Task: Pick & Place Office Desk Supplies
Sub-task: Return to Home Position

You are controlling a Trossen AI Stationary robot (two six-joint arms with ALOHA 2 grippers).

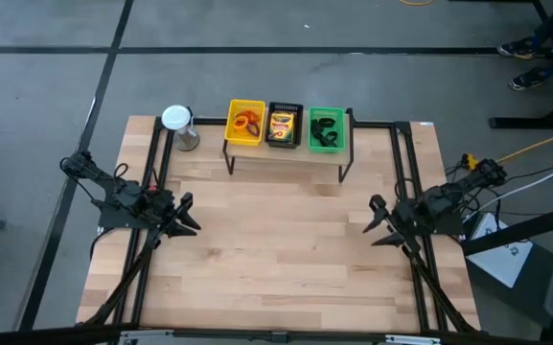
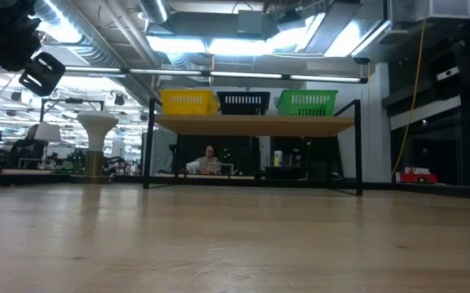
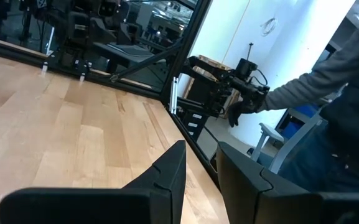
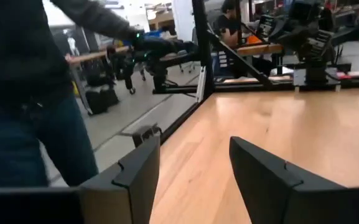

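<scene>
On a small raised shelf (image 1: pixel 286 153) at the table's far side stand three trays. The yellow tray (image 1: pixel 245 123) holds orange rings (image 1: pixel 249 123). In the black tray (image 1: pixel 284 126) lies a yellow printed box (image 1: pixel 282 125), and the green tray (image 1: pixel 326 129) holds black clips (image 1: pixel 326 127). My left gripper (image 1: pixel 188 216) (image 3: pixel 201 149) hovers level over the table's left side, mostly closed, nothing between its fingers. My right gripper (image 1: pixel 380 222) (image 4: pixel 195 146) hovers level over the right side, open wider and empty. Both are well short of the shelf.
A grey cylinder with a white round top (image 1: pixel 178 125) stands left of the shelf. A black metal frame (image 1: pixel 396 125) runs along the table's far and side edges. A person's sleeve and dark-gloved hand (image 3: pixel 303 87) show beyond the table's edge. Bare wood (image 1: pixel 276 249) lies between the grippers.
</scene>
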